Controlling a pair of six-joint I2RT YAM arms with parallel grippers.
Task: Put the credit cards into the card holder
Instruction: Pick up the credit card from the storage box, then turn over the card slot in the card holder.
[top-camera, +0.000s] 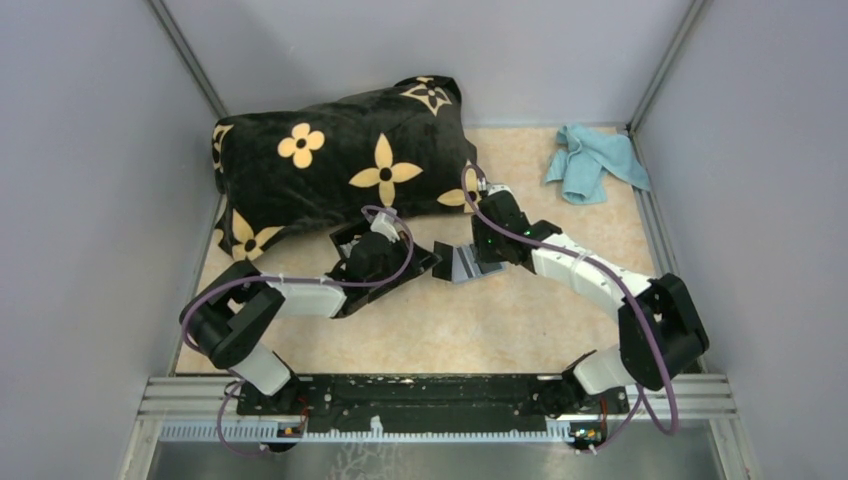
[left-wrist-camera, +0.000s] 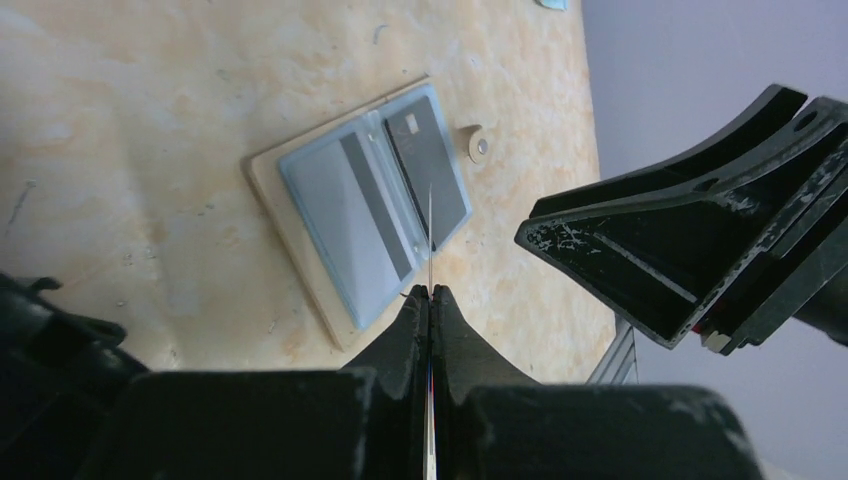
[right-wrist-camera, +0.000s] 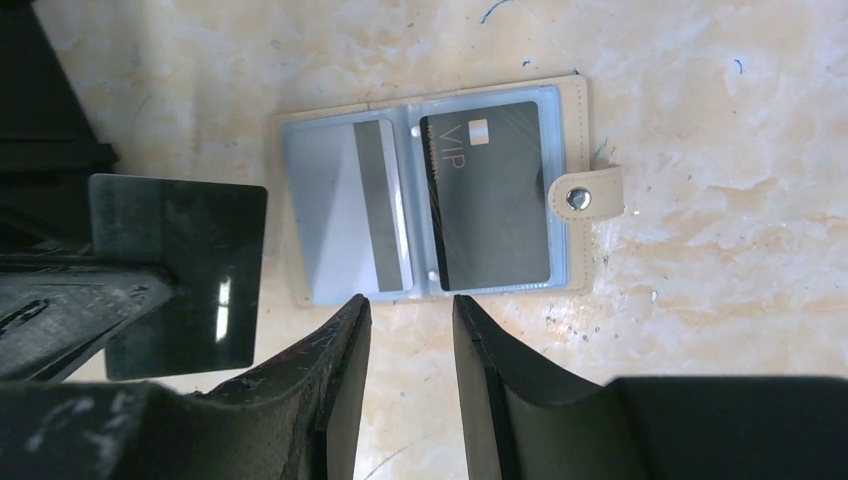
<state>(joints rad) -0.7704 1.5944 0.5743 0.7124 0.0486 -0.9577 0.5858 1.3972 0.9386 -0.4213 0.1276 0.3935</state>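
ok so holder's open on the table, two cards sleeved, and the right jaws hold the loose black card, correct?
No, the left jaws hold the black card, pinched shut; the right wrist view shows the right jaws open and empty. Card holder open, grey card and VIP card sleeved: correct.

Cards (right-wrist-camera: 490, 200) in holder (right-wrist-camera: 577, 110) (pillow (top-camera: 340, 165) behind)

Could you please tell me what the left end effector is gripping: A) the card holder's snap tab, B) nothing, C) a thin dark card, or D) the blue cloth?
C: the left end effector is shut on a dark card, which is seen edge-on in its own wrist view.
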